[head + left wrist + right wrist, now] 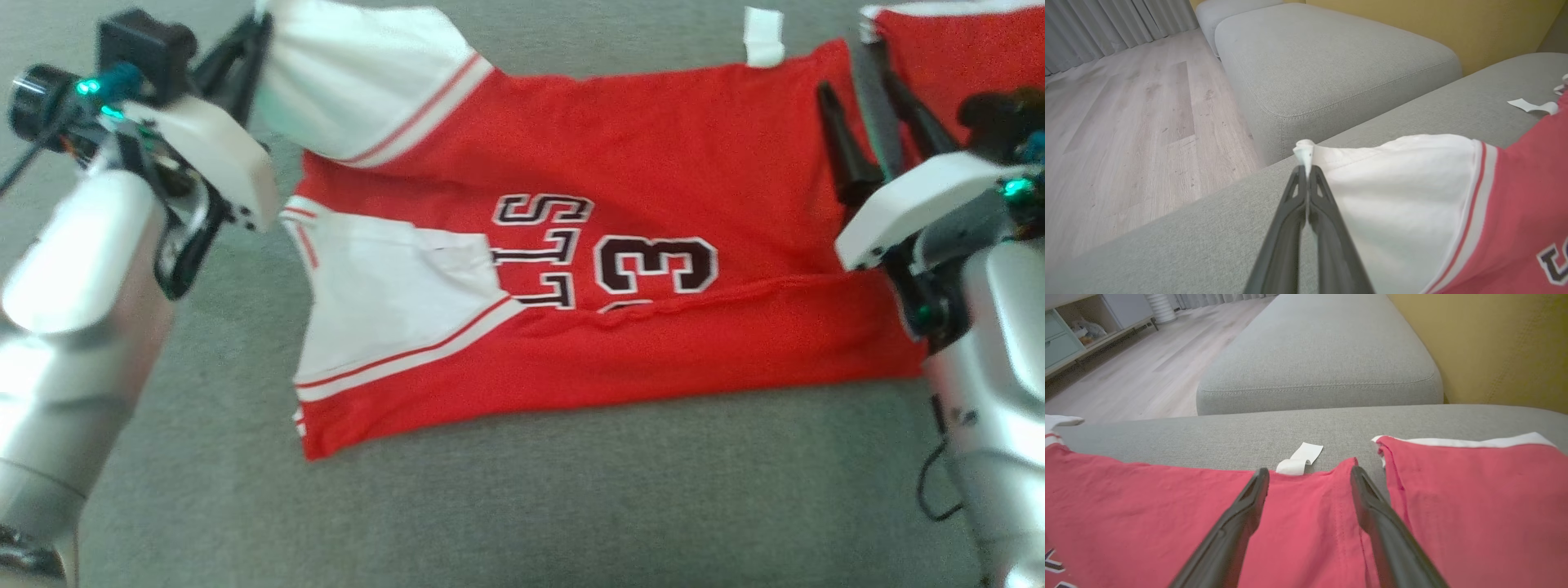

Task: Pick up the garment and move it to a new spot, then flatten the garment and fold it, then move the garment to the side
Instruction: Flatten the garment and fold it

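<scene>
The garment is a red jersey with white sleeves and black lettering, spread sideways across a grey sofa seat, its lower part folded over the number. My left gripper at the top left is shut on the cuff of the far white sleeve; the left wrist view has both fingers pressed together on a pinch of white cloth. At the right, my right gripper stands open, its two fingers lying over the red cloth by the jersey's far right corner, near a white tag.
A second red piece with white trim lies at the far right, beside the right gripper. Beyond the seat stands another grey cushion, a yellow wall and wooden floor off the seat's edge.
</scene>
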Tool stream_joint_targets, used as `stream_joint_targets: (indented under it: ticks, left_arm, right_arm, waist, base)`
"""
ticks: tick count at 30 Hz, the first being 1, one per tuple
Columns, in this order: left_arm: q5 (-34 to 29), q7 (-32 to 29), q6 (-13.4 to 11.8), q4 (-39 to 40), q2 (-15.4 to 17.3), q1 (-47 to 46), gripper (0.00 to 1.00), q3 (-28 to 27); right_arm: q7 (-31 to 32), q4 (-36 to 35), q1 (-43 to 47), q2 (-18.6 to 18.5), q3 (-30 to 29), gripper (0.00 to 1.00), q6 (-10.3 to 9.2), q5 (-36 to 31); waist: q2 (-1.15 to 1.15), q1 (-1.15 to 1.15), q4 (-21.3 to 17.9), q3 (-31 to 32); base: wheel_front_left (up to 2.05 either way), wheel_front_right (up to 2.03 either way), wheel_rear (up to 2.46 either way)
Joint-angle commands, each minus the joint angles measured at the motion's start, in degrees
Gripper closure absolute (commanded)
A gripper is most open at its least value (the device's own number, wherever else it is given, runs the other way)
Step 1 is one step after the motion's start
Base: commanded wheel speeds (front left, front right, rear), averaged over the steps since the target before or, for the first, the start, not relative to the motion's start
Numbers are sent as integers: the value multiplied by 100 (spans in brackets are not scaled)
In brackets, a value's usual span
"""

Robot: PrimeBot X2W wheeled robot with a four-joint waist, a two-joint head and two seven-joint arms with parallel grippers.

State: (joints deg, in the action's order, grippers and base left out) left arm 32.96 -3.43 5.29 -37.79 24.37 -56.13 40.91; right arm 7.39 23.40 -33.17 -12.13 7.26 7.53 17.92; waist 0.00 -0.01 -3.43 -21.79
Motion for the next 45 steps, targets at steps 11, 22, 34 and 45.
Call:
stream_joint_targets:
  ticks: [11,22,34,45]
  left_arm:
    - [-46,-146,-201,1125,216,79,100,14]
    - [-60,-234,-257,1423,126,19,100,125]
    - [-52,-181,-284,1135,199,-255,100,55]
    - [-410,377,-228,208,303,-1383,100,-79]
  right_arm:
    - [414,1688,-1375,-463,327,0,-4,45]
    - [324,3038,-2147,-550,544,0,-4,-221]
    - [-242,3347,-2718,-485,950,100,-4,126]
    - [-843,2918,-3386,-317,948,100,-4,1242]
  waist:
    - [0,1,472,-39]
    - [0,1,632,-285]
    - [0,1,505,-312]
    - [0,1,136,-493]
  base:
    - [0,0,0]
    - [0,0,0]
    - [0,0,0]
    - [0,0,0]
